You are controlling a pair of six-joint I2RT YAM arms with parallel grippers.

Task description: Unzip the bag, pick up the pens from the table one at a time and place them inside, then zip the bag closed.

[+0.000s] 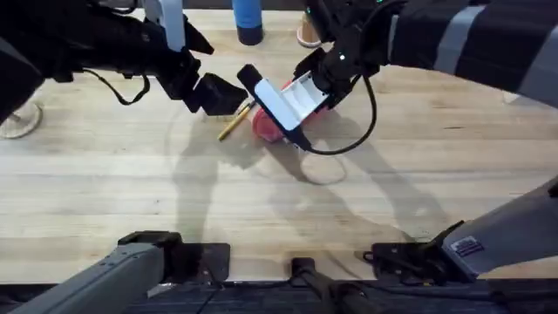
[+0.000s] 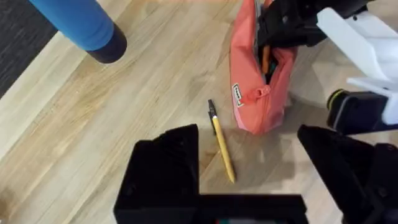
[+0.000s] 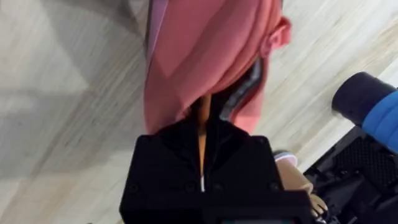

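Pinching the orange pen (image 3: 203,118), right claw (image 3: 203,134) enters bag (image 3: 199,56).

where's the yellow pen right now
The yellow pen lies flat on the table, just beside the open pink bag, ahead of the open left gripper.

one pink bag (image 2: 256,81), two pens, yellow pen (image 2: 221,148), orange pen (image 3: 203,127), perhaps one blue bottle (image 2: 84,25)
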